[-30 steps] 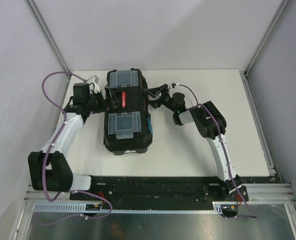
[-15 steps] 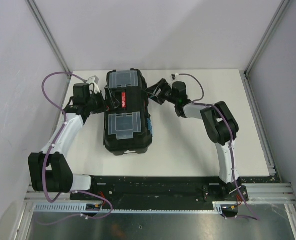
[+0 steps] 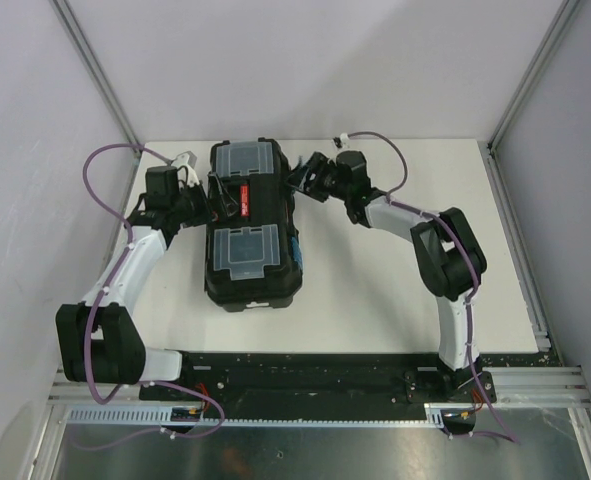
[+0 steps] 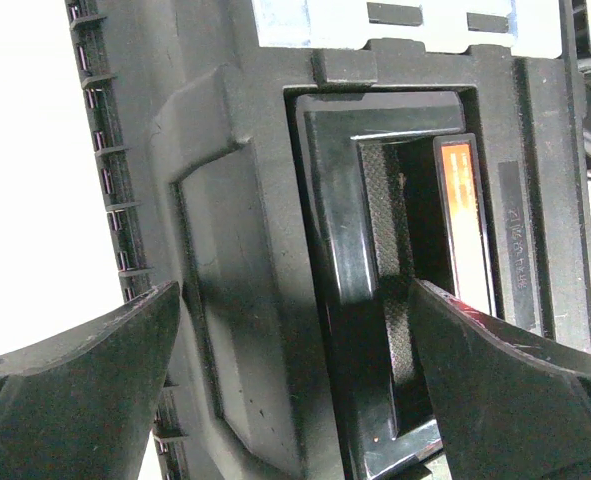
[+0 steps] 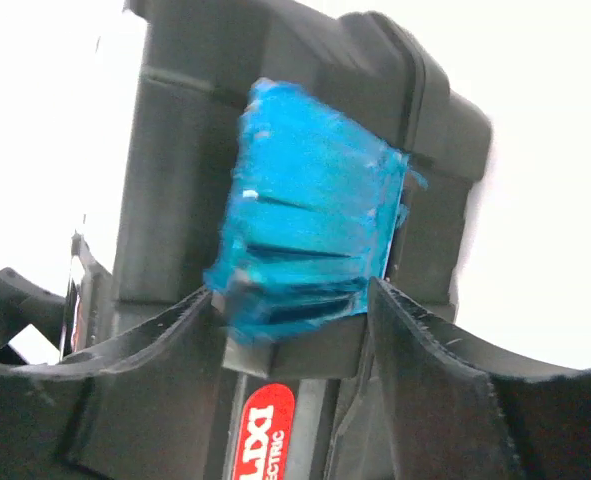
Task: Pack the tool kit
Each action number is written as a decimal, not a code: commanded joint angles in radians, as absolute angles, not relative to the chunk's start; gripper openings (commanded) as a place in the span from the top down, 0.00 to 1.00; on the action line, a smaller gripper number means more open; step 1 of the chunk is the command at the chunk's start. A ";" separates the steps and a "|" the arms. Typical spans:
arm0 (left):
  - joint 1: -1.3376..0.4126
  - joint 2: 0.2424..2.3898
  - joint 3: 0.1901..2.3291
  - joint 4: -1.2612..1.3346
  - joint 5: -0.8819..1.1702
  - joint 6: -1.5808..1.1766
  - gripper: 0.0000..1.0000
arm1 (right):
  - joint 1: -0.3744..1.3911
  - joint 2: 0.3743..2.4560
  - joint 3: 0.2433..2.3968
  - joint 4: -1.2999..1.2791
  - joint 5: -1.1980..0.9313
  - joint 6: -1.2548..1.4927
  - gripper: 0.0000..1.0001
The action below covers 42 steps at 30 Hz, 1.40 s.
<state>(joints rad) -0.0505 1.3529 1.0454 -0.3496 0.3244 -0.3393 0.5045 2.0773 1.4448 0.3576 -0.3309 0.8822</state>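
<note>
The black tool kit (image 3: 250,225) lies shut on the white table, showing two clear lid compartments (image 3: 245,245) and a red-marked handle (image 3: 243,195). My left gripper (image 3: 212,205) is open at the box's left side. In the left wrist view it (image 4: 295,390) straddles the lid's edge and the handle bar (image 4: 335,300), with one finger in the handle recess. My right gripper (image 3: 297,180) is at the box's right side. In the right wrist view its fingers (image 5: 293,300) are opening around a blue latch (image 5: 310,230). No screwdrivers are in view.
A second blue latch (image 3: 297,245) sits lower on the box's right side. Bare white table (image 3: 395,290) extends to the right of the box. Grey walls and metal posts (image 3: 520,100) close in the back and sides. A purple cable (image 3: 100,170) loops off the left arm.
The right gripper has risen a little and turned at the box's far right latch, and its jaws are opening. The left arm has not moved.
</note>
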 commanded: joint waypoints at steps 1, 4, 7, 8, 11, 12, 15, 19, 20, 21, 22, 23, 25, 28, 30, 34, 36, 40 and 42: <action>-0.056 1.394 1.006 -0.466 0.279 -0.279 0.01 | 0.584 1.960 1.508 0.311 -0.340 0.774 0.34; -0.057 1.395 1.004 -0.466 0.278 -0.278 0.01 | 0.583 1.936 1.508 0.297 -0.315 0.749 0.27; -0.056 1.397 1.006 -0.466 0.278 -0.278 0.01 | 0.579 1.936 1.513 0.303 -0.328 0.753 0.22; -0.056 1.396 1.007 -0.466 0.278 -0.278 0.01 | 0.579 1.941 1.514 0.308 -0.338 0.757 0.21; -0.057 1.397 1.008 -0.466 0.277 -0.278 0.01 | 0.578 1.967 1.525 0.326 -0.389 0.778 0.20; -0.057 1.396 1.008 -0.466 0.277 -0.277 0.01 | 0.578 1.979 1.528 0.343 -0.412 0.789 0.20; -0.056 1.395 1.007 -0.466 0.276 -0.276 0.01 | 0.569 2.025 1.531 0.391 -0.475 0.851 0.20; -0.056 1.391 1.002 -0.466 0.275 -0.275 0.01 | 0.562 2.045 1.525 0.405 -0.483 0.872 0.20; -0.056 1.392 1.000 -0.466 0.275 -0.274 0.01 | 0.559 2.045 1.524 0.406 -0.482 0.870 0.20; -0.057 1.392 1.000 -0.466 0.274 -0.274 0.01 | 0.557 2.044 1.524 0.407 -0.479 0.865 0.20; -0.056 1.391 0.998 -0.466 0.273 -0.273 0.01 | 0.554 2.043 1.524 0.407 -0.477 0.861 0.20; -0.056 1.391 0.998 -0.466 0.273 -0.273 0.01 | 0.549 2.039 1.523 0.407 -0.476 0.861 0.20; -0.056 1.391 0.998 -0.466 0.273 -0.273 0.01 | 0.536 2.028 1.511 0.406 -0.475 0.868 0.20; -0.057 1.389 0.998 -0.466 0.271 -0.272 0.01 | 0.513 1.987 1.448 0.409 -0.442 0.908 0.20; -0.057 1.390 0.998 -0.466 0.270 -0.272 0.01 | 0.497 1.950 1.363 0.429 -0.399 0.960 0.23; -0.057 1.396 1.001 -0.466 0.271 -0.277 0.01 | 0.481 1.894 1.194 0.523 -0.292 1.084 0.35; -0.058 1.399 1.003 -0.466 0.273 -0.278 0.01 | 0.479 1.892 1.157 0.523 -0.256 1.135 0.44; -0.059 1.400 1.003 -0.466 0.268 -0.279 0.01 | 0.493 1.940 1.135 0.539 -0.251 1.227 0.62; -0.059 1.400 1.002 -0.466 0.264 -0.279 0.01 | 0.507 1.979 1.133 0.564 -0.252 1.280 0.71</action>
